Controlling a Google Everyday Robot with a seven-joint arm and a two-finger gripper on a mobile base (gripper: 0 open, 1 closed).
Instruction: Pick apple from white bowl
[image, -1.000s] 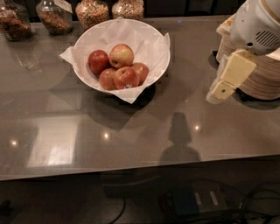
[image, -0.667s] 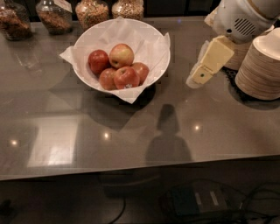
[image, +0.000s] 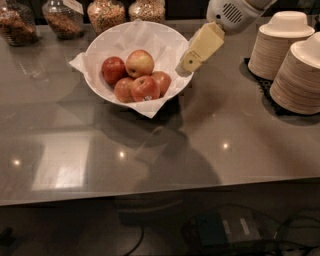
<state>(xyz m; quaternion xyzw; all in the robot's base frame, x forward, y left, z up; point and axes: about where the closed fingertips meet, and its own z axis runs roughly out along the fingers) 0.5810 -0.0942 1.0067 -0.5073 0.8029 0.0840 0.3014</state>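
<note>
There's the gripper (image: 190, 62), a blocky cream-yellow wedge on a rounded white arm, hanging just beside the right rim of the white bowl (image: 94, 80) near the table's far edge; open or closed, I cannot tell. Inside the glossy bowl, on crumpled white paper (image: 150, 106), the apple (image: 140, 63) sits pale, round and yellow-pink among four darker red apples (image: 145, 88). The grey table (image: 225, 130) is smooth and gleaming. Stacked beige bowls (image: 274, 50) crowd the far right corner, and glass jars (image: 105, 12) line the far edge.
</note>
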